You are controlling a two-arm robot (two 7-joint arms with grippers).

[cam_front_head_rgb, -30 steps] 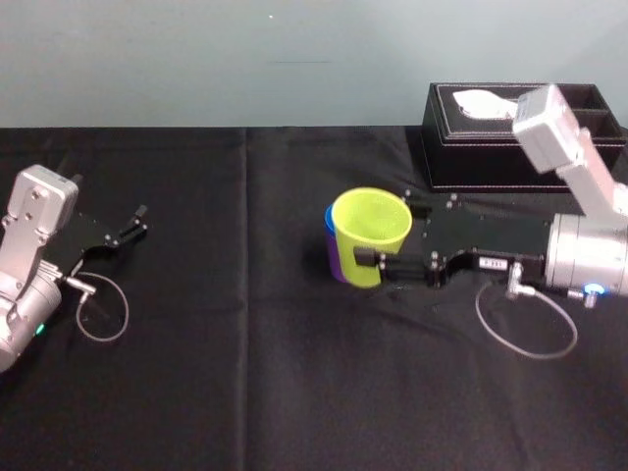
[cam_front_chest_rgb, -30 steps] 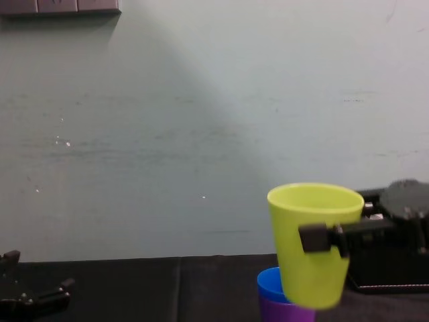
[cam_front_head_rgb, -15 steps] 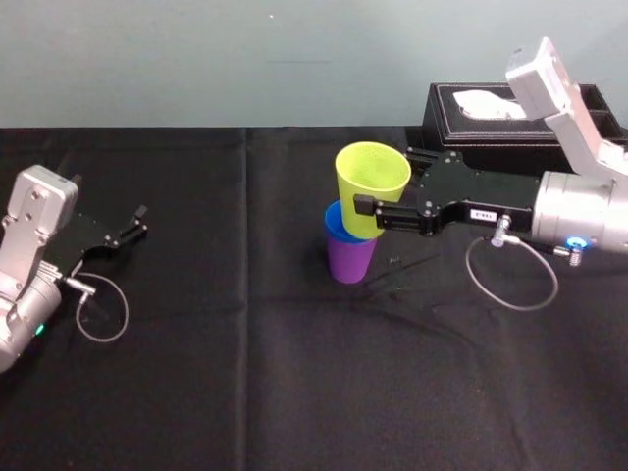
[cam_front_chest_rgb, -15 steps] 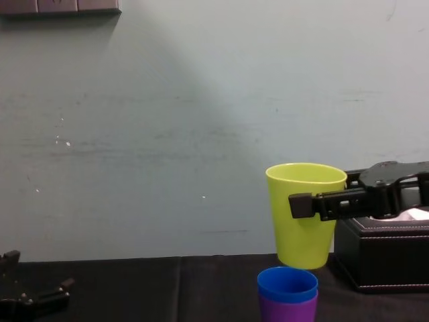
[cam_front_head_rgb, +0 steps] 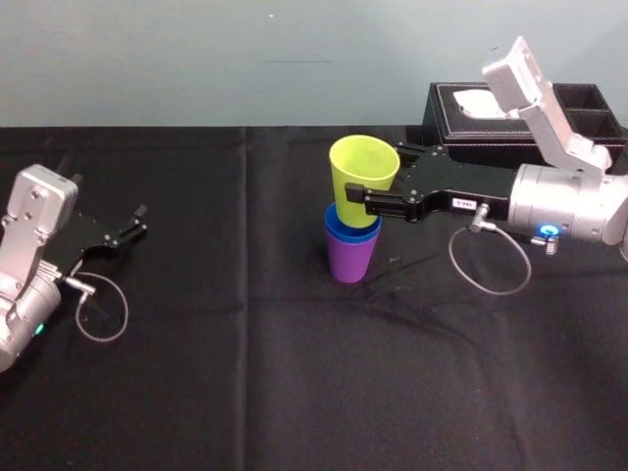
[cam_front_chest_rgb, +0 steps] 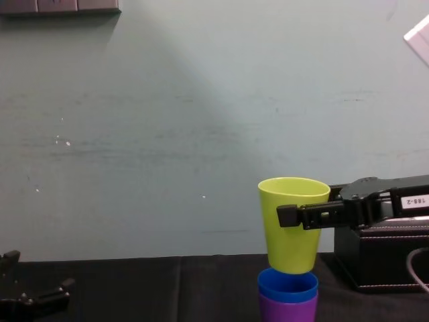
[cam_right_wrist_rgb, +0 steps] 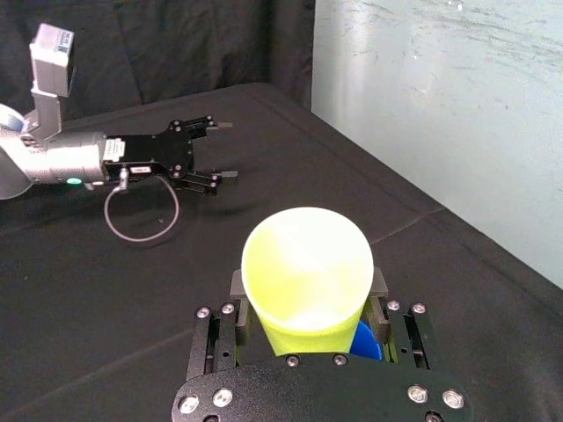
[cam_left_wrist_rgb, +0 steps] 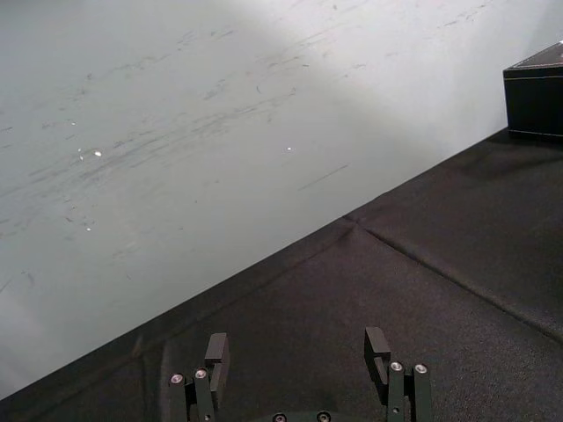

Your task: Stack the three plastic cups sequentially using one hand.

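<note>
Yellow-green cup poised over the blue-in-purple pair

The right gripper (cam_front_head_rgb: 368,194) is clamped across the upper wall of the yellow-green cup (cam_front_head_rgb: 361,177), holding it upright directly above the blue cup (cam_front_head_rgb: 351,231), which sits nested in the purple cup (cam_front_head_rgb: 350,260) on the black table (cam_front_head_rgb: 294,392) near the tissue box (cam_front_head_rgb: 461,128). In the chest view its base seems to meet the blue rim, though contact is hard to confirm. The cup looks light, thin-walled and slick, likely to flex under pressure, so a gentle hold below the rim suits it. The left gripper (cam_front_head_rgb: 132,224) rests parked at the table's left, fingers spread.
</note>
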